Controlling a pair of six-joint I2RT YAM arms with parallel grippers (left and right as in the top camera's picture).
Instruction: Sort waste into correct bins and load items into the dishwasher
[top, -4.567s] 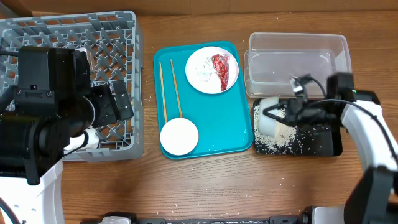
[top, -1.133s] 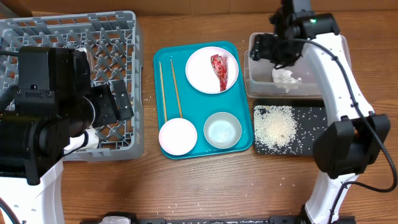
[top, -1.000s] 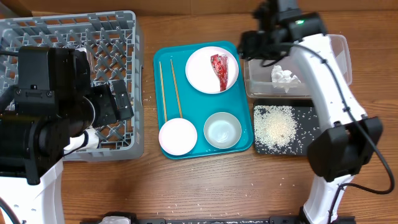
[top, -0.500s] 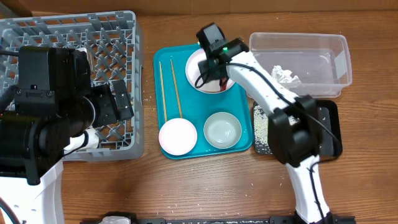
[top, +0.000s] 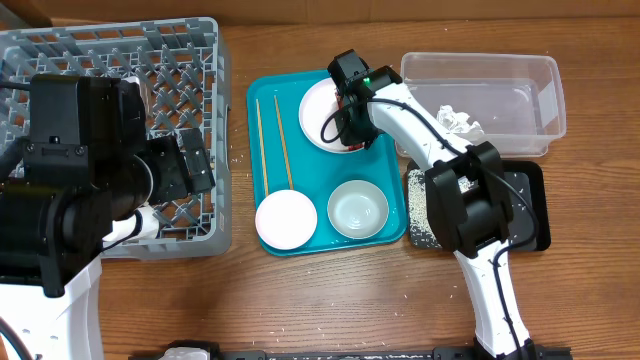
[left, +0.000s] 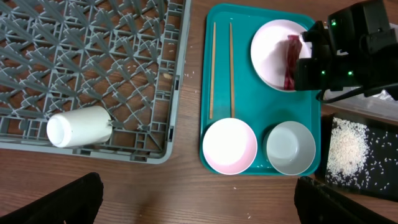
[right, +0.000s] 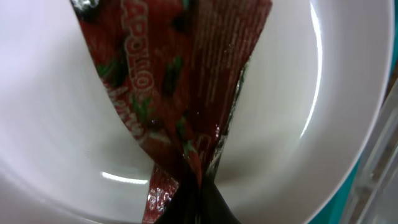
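My right gripper (top: 347, 125) is down on the round plate (top: 318, 108) at the back of the teal tray. In the right wrist view its fingers (right: 198, 202) are shut on the middle of the red wrapper (right: 171, 81), which lies on the white plate (right: 323, 124). The tissue wad (top: 458, 121) lies in the clear tub (top: 520, 75). Rice (top: 420, 215) is on the black tray (top: 530, 205). The pink bowl (top: 286, 219), grey-green bowl (top: 359, 209) and chopsticks (top: 283, 148) are on the teal tray. The white cup (left: 79, 127) lies in the grey rack (top: 185, 55). My left gripper (left: 193, 199) is open above the table.
The teal tray (top: 325, 170) sits between the rack and the bins. A few rice grains are scattered on the wood near the tray. The left arm's body (top: 80, 160) covers part of the rack in the overhead view.
My right arm swung from the clear tub, where the tissue now lies, left to the plate and came down onto the red wrapper. The left arm has not moved.
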